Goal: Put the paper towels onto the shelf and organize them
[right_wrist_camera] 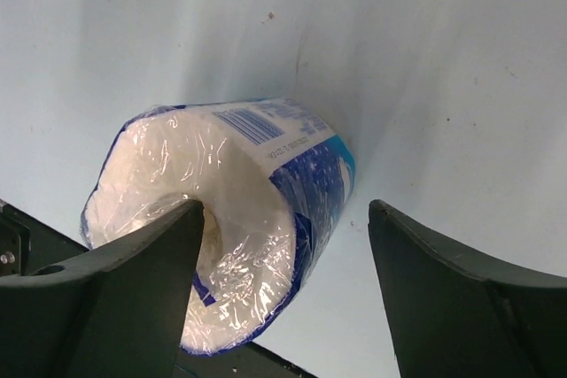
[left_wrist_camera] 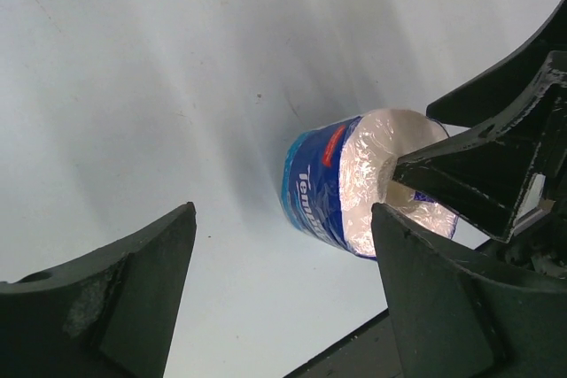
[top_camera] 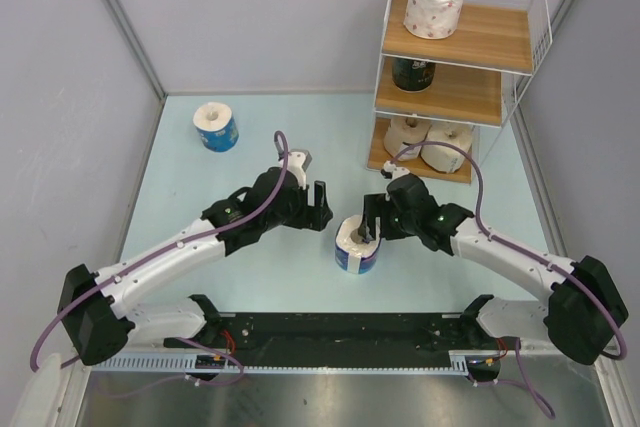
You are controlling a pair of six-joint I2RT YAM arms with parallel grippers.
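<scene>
Blue-wrapped roll [top_camera: 357, 245]: stands on end at mid-front of the table [top_camera: 300, 137], between both arms, well apart from the shelf [top_camera: 490, 37]
Right jaws: wide open, gripping nothing; one finger [right_wrist_camera: 133, 281] is at the hollow core, the other outside the wrap and clear of it
Left jaws: wide open, empty, just beside the roll
Handling: probably light and soft; the glossy film looks slippery and will dent, so pinch the wall gently from core to outside
Writing: white "Tem…" on the blue film, the rest hidden; barcode [right_wrist_camera: 248, 126] near the rim, digits too small to read
Second blue roll [top_camera: 216, 127]: far left on the table
</scene>
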